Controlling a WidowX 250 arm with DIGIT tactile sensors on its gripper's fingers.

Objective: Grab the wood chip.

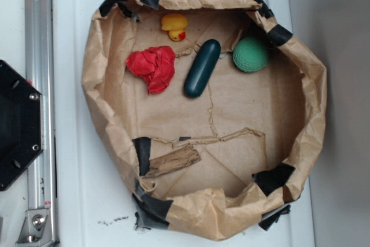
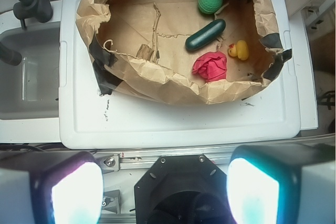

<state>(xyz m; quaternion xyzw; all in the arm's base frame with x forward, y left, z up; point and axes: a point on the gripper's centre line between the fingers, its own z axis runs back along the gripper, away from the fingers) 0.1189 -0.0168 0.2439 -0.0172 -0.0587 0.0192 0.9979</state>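
The wood chip (image 1: pixel 173 161) is a flat, rough brown strip lying on the floor of the paper-lined bin (image 1: pixel 101 85), near its lower-left wall beside a black tape patch. From the wrist camera the wood chip (image 2: pixel 145 52) shows small, partly behind the paper rim. My gripper (image 2: pixel 165 192) is far back from the bin, above the black robot base (image 2: pixel 178 192). Its two glowing pads (image 2: pixel 76 195) stand wide apart, open and empty. The exterior view does not show the gripper.
Also in the bin are a dark green capsule (image 1: pixel 202 68), a green ball (image 1: pixel 250 54), a crumpled red piece (image 1: pixel 153 66) and a yellow duck (image 1: pixel 174 26). The bin stands on a white lid (image 2: pixel 184 114). A metal rail (image 1: pixel 39 85) and a grey tub (image 2: pixel 26 72) lie alongside.
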